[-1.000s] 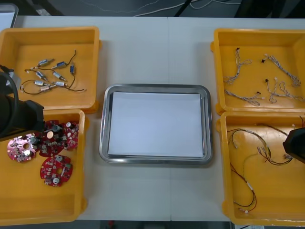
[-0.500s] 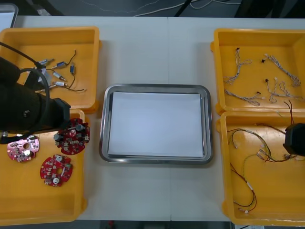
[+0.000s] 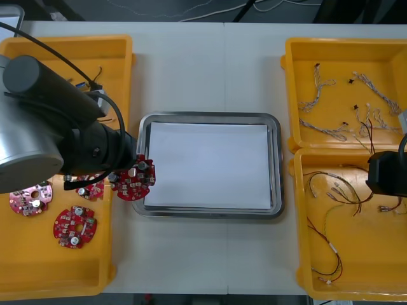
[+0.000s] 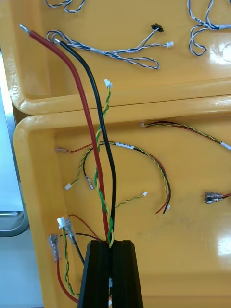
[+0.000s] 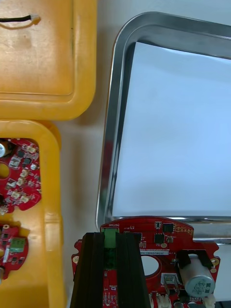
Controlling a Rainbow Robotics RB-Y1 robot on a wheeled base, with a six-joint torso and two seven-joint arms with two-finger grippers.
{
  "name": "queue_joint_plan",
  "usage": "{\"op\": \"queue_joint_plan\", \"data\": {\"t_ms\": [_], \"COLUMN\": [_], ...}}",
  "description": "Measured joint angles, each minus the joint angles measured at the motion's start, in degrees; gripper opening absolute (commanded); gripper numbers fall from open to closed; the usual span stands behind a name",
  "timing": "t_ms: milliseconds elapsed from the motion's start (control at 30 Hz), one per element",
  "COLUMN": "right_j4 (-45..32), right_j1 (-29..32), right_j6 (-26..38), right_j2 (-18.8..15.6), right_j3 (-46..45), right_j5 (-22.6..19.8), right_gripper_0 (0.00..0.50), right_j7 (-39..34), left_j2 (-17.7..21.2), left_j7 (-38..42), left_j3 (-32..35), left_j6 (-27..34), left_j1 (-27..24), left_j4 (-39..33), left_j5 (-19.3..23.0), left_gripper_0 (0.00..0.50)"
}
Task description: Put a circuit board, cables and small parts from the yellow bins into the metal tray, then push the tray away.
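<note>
Pinching a round red circuit board (image 3: pixel 135 181) by its green connector, the left gripper (image 5: pixel 109 239) holds it level over the near left rim of the metal tray (image 3: pixel 210 117) — a grip that likely leaves its flat face free to settle on the white lining (image 3: pixel 206 165). Farther right, above the near yellow bin (image 3: pixel 299 222), the right gripper (image 4: pixel 110 245) is clamped on red, black and twisted cables (image 4: pixel 98 144), probably lifted clear of those lying loose below.
</note>
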Motion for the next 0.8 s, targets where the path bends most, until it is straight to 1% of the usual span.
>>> {"op": "queue_joint_plan", "data": {"t_ms": [100,200,267,367,600,800], "right_j4": [0.0,0.0,0.0,0.0,0.04,0.31], "right_j1": [-0.27,-0.38,-0.48,-0.71,-1.12,-1.99], "right_j6": [0.0,0.0,0.0,0.0,0.0,0.01], "right_j2": [-0.91,-1.94,-2.52,-3.33,-4.36,-5.26], "right_j3": [1.22,2.02,2.34,2.58,2.59,3.07], "right_j5": [-0.19,-0.95,-1.66,-2.46,-3.22,-3.56], "right_gripper_0": [0.0,0.0,0.0,0.0,0.0,0.0], "right_j7": [0.01,0.29,1.73,3.38,3.38,3.38], "left_j2": [-0.29,-1.29,-2.29,-4.35,-9.6,-13.48], "left_j7": [0.86,0.86,0.86,0.86,0.86,0.86], "left_j3": [-3.11,-4.68,-5.37,-6.54,-10.58,-12.86], "left_j6": [-1.09,-1.84,-2.2,-2.87,-4.38,-5.7], "left_j1": [-1.43,-2.29,-2.78,-3.64,-5.61,-5.84], "left_j4": [1.43,3.47,4.75,6.75,11.29,14.63], "left_j5": [-2.87,-4.97,-6.13,-8.32,-13.94,-18.01], "left_gripper_0": [0.0,0.0,0.0,0.0,0.0,0.0]}}
